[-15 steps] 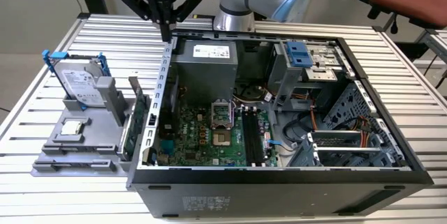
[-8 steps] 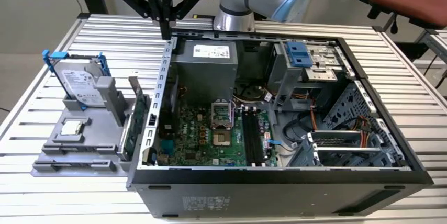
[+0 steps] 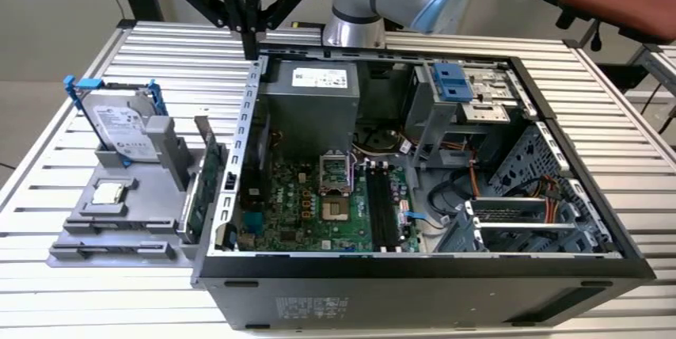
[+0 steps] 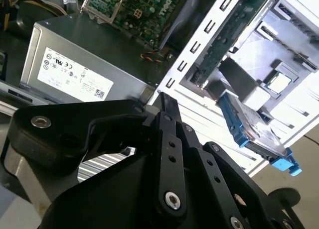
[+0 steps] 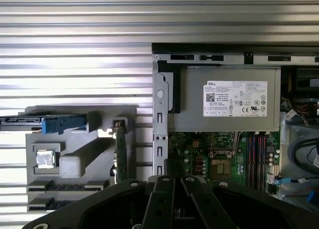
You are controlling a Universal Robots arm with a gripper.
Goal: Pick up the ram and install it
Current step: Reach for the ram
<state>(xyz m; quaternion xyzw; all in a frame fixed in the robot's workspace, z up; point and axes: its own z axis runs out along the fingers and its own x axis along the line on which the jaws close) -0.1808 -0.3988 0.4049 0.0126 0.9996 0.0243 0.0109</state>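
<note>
The gripper [image 3: 252, 47] hangs high over the rear corner of the open computer case [image 3: 423, 264], fingers pressed together on nothing. What I take for an expansion card stands on edge in the grey parts holder [image 3: 66, 253], just beside the case wall, and the pick-up looks not yet begun. Gripping a thin ram stick calls, I'd judge, for parted fingers squared across its 2 faces.

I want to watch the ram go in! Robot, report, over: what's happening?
Gripper shut, empty, above the case's corner. Expansion card untouched, standing in the gray holder beside the case. Nothing on top of it.
</note>
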